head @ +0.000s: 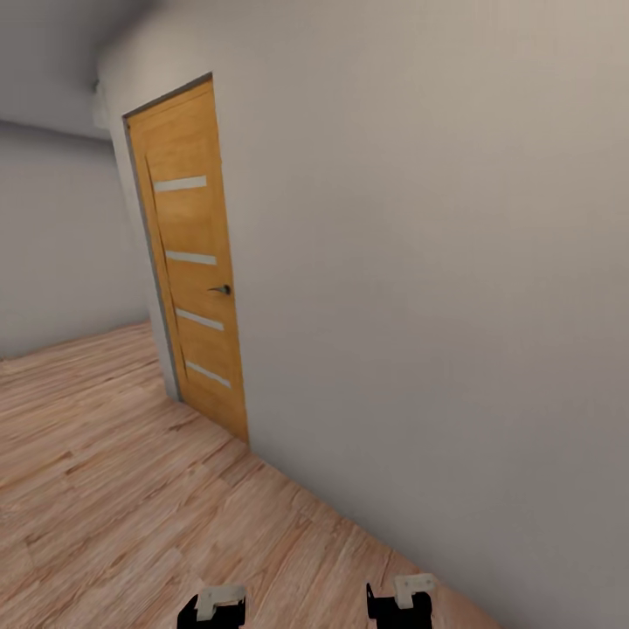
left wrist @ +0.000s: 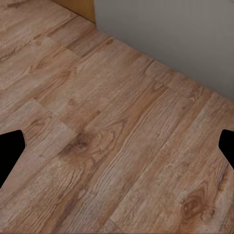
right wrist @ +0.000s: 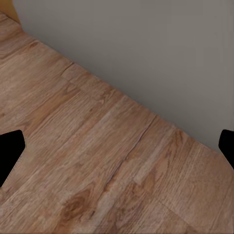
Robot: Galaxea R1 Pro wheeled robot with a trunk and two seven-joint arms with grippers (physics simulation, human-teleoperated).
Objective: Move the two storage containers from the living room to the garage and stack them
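I am facing a plain grey wall (head: 437,306) with a light wood plank floor (head: 131,489) underfoot. An orange-wood door (head: 194,262) with four frosted strips and a dark handle (head: 221,289) is standing shut, ahead and to my left.

Left claw (head: 212,609): low at the bottom edge of the head view, over the planks. In the left wrist view the two fingertips (left wrist: 10,151) are sitting far apart with nothing between them, so I am reading it as released and empty. Right claw (head: 402,603): same posture, fingertips (right wrist: 10,148) wide, only planks and the foot of the wall between them.

No orange-red box is appearing in any picture here, so I cannot say where either container is.

Judgement: I am in transit, carrying nothing, so no container is being moved at this moment. The floor is wood, not concrete, so this is not the garage. The next move is probably calling for turning the base away from this wall and finding a box to pick up.
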